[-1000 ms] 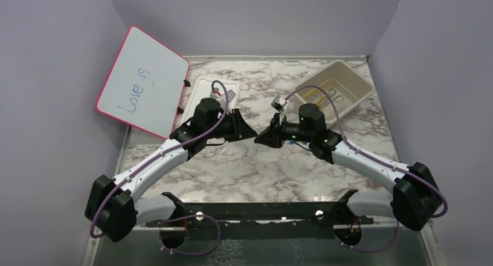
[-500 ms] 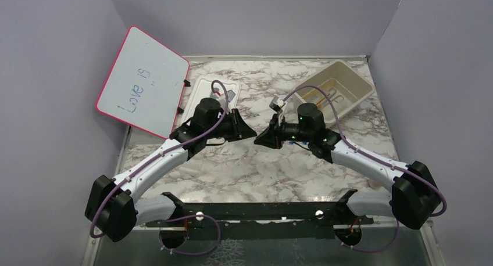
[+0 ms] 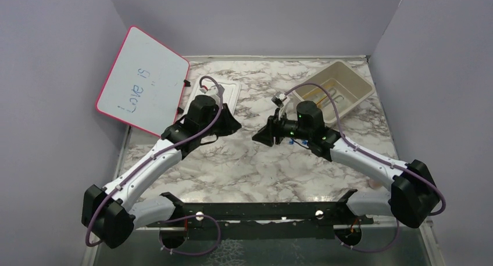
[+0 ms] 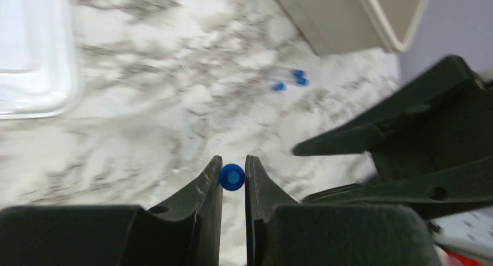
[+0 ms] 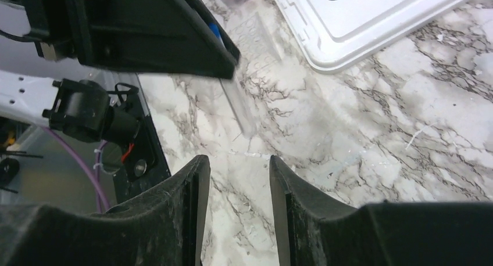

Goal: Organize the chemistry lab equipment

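My left gripper [image 4: 232, 161] is shut on a small blue cap [image 4: 232, 177], held above the marble table. In the right wrist view a clear tube [image 5: 239, 106] sticks out from under the left gripper's fingers [image 5: 174, 51]. My right gripper [image 5: 234, 164] is open and empty, just short of the tube's end. In the top view the left gripper [image 3: 235, 125] and the right gripper [image 3: 258, 135] face each other mid-table, a little apart. Tiny blue pieces [image 4: 299, 77] lie on the table, and also show in the top view [image 3: 289, 142]. Tongs and brush are out of view.
A beige bin [image 3: 360, 86] stands at the back right with thin yellowish items [image 3: 320, 94] inside; its corner shows in the left wrist view [image 4: 349, 22]. A white tray [image 3: 229, 92] lies behind the left gripper. A pink-framed whiteboard [image 3: 142, 83] leans on the left wall.
The left gripper has drawn back to the left, away from the right gripper, with the blue-capped tube. The right gripper has shifted slightly left. The two fingertips no longer meet.
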Tool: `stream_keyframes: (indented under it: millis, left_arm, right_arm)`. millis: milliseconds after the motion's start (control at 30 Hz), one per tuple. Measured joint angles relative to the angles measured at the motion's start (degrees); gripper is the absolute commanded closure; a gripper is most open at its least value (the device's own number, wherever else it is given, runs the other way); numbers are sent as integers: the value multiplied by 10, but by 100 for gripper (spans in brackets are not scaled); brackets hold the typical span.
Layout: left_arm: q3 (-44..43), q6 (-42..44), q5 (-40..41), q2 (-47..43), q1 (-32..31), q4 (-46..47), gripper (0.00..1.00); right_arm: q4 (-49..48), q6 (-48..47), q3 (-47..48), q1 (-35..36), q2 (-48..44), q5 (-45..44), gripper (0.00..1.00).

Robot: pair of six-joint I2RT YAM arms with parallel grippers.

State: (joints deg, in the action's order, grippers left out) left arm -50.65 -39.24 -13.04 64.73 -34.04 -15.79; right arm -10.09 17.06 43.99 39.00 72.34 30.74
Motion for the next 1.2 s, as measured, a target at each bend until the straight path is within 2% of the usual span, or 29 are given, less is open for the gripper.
stream_keyframes:
  millis: [200, 367, 500, 700, 1200]
  left_arm:
    - [-26, 85, 203, -40, 34, -88, 89]
    - [-17, 115, 312, -56, 64, -116, 89]
    - [18, 111, 353, -56, 66, -111, 89]
    - [77, 77, 399, -53, 66, -80, 89]
    - [179, 35, 435, -43, 58, 43, 88]
  right_arm:
    - [26, 67, 36, 4, 54, -72, 53]
    - [65, 132, 97, 31, 146, -142, 54]
    - [84, 183, 121, 40, 193, -168, 55]
    - [97, 224, 108, 41, 203, -173, 55]
    - [98, 235, 73, 41, 188, -177, 55]
